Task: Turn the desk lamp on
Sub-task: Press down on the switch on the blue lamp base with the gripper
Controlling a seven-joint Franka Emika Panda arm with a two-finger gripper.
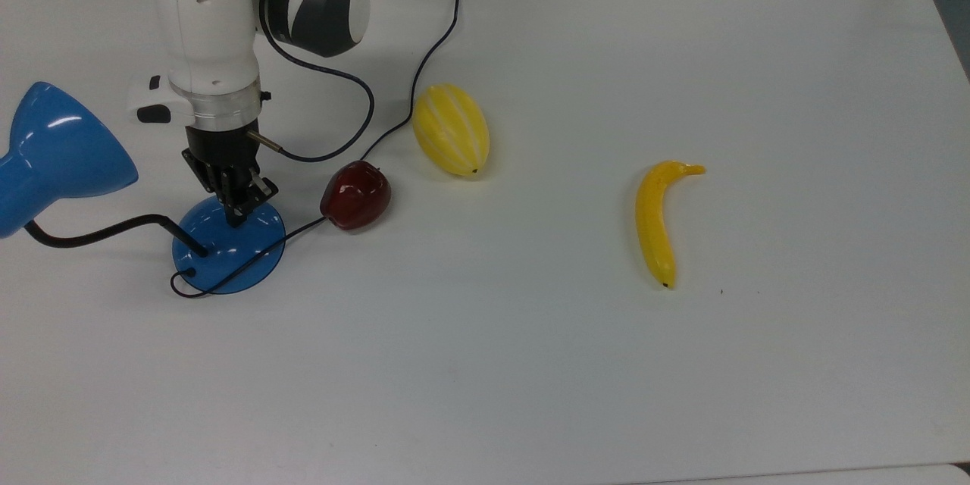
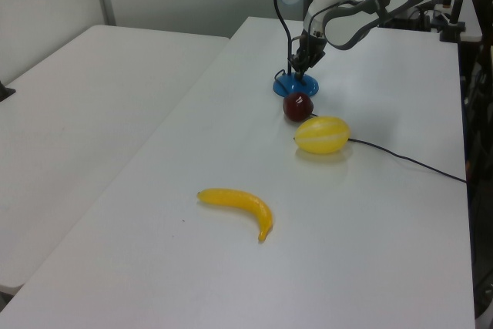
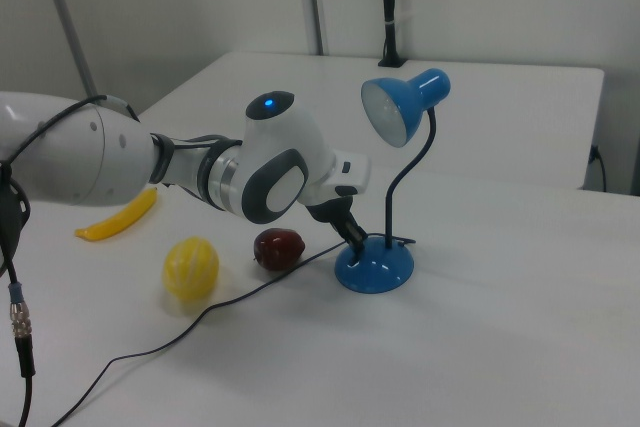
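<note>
The desk lamp stands at the top view's left: a round blue base [image 1: 235, 258], a black bendy neck [image 1: 98, 231] and a glossy blue cone shade [image 1: 57, 151]. Its thin black cord [image 1: 436, 45] runs off toward the table's far edge. My gripper [image 1: 236, 214] points down at a slant with its fingers together, tips resting on the far part of the base. In the right view the shade [image 3: 400, 107] looks unlit and the gripper [image 3: 358, 240] meets the base [image 3: 375, 269] on the right view's left side. The left view shows the gripper [image 2: 303, 69] over the base [image 2: 291, 84].
A dark red apple [image 1: 356, 195] lies just right of the base in the top view, on the cord. A yellow striped melon [image 1: 451, 129] sits beyond it and a banana [image 1: 659, 220] lies further right. The arm's own cable [image 1: 341, 121] loops near the wrist.
</note>
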